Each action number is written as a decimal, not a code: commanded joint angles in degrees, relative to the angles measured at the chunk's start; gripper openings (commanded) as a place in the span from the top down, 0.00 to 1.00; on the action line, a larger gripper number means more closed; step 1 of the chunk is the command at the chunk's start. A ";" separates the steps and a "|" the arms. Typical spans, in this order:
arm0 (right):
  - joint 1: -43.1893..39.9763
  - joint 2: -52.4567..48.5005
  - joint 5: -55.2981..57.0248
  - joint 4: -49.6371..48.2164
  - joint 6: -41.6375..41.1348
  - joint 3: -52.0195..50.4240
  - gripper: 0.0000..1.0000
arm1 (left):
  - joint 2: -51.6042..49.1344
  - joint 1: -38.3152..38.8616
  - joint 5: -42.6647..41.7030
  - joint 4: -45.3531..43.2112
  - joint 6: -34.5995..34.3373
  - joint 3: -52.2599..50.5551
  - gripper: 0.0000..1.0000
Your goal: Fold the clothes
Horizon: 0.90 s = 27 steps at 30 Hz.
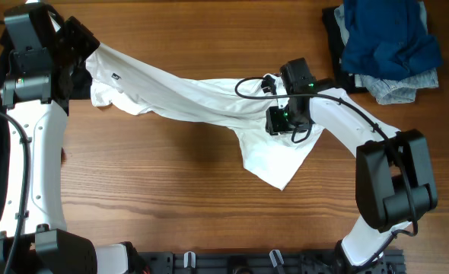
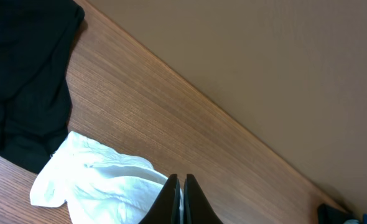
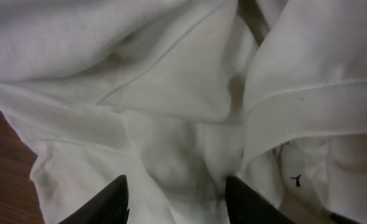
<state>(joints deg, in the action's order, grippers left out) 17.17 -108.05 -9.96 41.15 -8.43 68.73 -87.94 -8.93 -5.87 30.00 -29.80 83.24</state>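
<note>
A white T-shirt (image 1: 194, 95) is stretched across the table from upper left to centre right, with a loose flap (image 1: 274, 164) hanging toward the front. My left gripper (image 2: 180, 186) is shut on one end of the shirt (image 2: 102, 183) at the far left. In the overhead view that gripper (image 1: 84, 57) sits at the shirt's left end. My right gripper (image 3: 174, 193) is open, its fingers spread just above bunched white fabric (image 3: 190, 106). In the overhead view it (image 1: 285, 122) is over the shirt's right part.
A pile of dark blue (image 1: 388, 38), black and pale patterned clothes (image 1: 399, 87) lies at the back right corner. A black garment (image 2: 22, 81) lies at the far left by my left arm. Bare wooden table (image 1: 163, 190) lies in front of the shirt.
</note>
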 commanded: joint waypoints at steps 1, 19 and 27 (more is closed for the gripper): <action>0.24 -0.37 1.25 -1.81 -0.55 -1.88 0.57 | 0.42 0.04 0.83 0.24 1.11 0.61 0.96; -5.05 14.84 5.70 6.03 -0.98 13.66 0.96 | 6.05 -1.84 1.44 4.24 4.15 2.27 0.96; -5.07 12.02 5.38 3.80 -0.66 13.64 0.96 | 3.13 -0.94 1.01 19.23 6.51 2.21 0.96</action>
<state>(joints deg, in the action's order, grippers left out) 11.94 -93.73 -5.45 46.28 -10.17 82.74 -82.91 -10.55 -5.19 45.17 -26.61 84.93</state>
